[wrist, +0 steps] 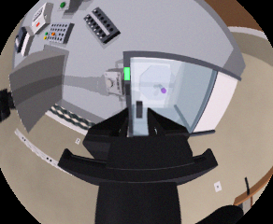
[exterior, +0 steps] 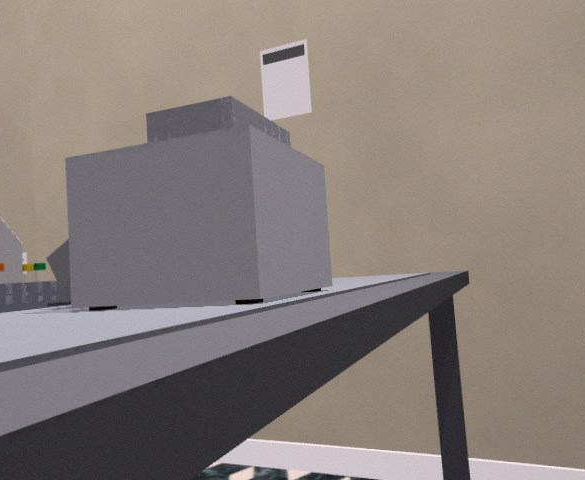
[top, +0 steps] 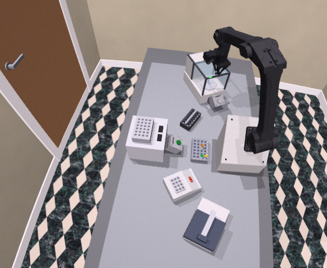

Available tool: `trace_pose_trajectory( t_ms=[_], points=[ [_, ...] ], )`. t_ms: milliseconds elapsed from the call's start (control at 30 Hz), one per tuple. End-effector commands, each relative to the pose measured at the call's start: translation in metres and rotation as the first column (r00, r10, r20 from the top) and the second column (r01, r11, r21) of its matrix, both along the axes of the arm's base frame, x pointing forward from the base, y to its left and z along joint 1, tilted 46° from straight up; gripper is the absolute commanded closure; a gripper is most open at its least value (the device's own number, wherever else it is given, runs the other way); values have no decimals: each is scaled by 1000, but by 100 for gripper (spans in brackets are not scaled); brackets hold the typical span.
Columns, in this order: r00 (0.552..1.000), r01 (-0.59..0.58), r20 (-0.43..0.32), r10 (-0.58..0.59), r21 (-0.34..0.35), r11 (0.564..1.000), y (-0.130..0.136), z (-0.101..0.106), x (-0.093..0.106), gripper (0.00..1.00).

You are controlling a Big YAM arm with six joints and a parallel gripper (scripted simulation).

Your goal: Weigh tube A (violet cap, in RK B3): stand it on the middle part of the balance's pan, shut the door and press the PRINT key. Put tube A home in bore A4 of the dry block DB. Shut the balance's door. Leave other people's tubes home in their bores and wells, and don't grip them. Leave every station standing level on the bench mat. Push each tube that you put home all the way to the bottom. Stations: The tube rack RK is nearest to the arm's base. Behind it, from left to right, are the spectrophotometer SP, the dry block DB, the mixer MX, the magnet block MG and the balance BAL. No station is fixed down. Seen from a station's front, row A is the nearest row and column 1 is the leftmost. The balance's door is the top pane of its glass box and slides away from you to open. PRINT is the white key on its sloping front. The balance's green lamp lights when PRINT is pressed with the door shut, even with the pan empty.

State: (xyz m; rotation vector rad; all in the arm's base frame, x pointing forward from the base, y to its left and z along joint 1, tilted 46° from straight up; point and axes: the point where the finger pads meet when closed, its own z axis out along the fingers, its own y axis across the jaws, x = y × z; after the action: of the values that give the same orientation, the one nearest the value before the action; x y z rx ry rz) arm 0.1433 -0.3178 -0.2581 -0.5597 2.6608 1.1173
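The balance (top: 198, 93) (wrist: 222, 102) stands level at the back right. Its green lamp (top: 209, 76) (wrist: 127, 74) is lit, and its top pane looks shut. Tube A's violet cap (wrist: 164, 91) shows through the glass over the pan (wrist: 148, 95); its lower part is hard to make out. The dark door handle (wrist: 139, 106) is near the front edge of the box. My gripper (top: 218, 72) (wrist: 137, 110) is partly open and empty, over the front of the box, with its fingertips on either side of the handle. The dry block (top: 183, 196) shows no tube in its bores.
The rack (top: 199, 160) (wrist: 67, 37) holds tubes with orange (top: 202, 145), green (top: 202, 155) and yellow (top: 205, 156) caps. The magnet block (top: 190, 119) (wrist: 101, 25), mixer (top: 146, 152) and spectrophotometer (top: 214, 205) stand apart. The PRINT key (top: 219, 100) (wrist: 110, 83) is on the balance's front.
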Motion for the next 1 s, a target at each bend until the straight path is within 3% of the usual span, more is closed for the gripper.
trace_pose_trajectory(
  t_ms=[0, 67, 367, 400, 967],
  points=[
    [1000, -4, -7, 5, 4, 1000, 9, -11, 4, 70],
    [1000, 3, 7, -2, -35, 999, -13, -13, 7, 70],
    [1000, 2, 10, -2, -32, 999, -13, -4, 5, 70],
    [1000, 2, 10, -2, -32, 999, -13, -4, 5, 94],
    [1000, 2, 10, -2, -32, 999, -13, -4, 5, 94]
  ],
)
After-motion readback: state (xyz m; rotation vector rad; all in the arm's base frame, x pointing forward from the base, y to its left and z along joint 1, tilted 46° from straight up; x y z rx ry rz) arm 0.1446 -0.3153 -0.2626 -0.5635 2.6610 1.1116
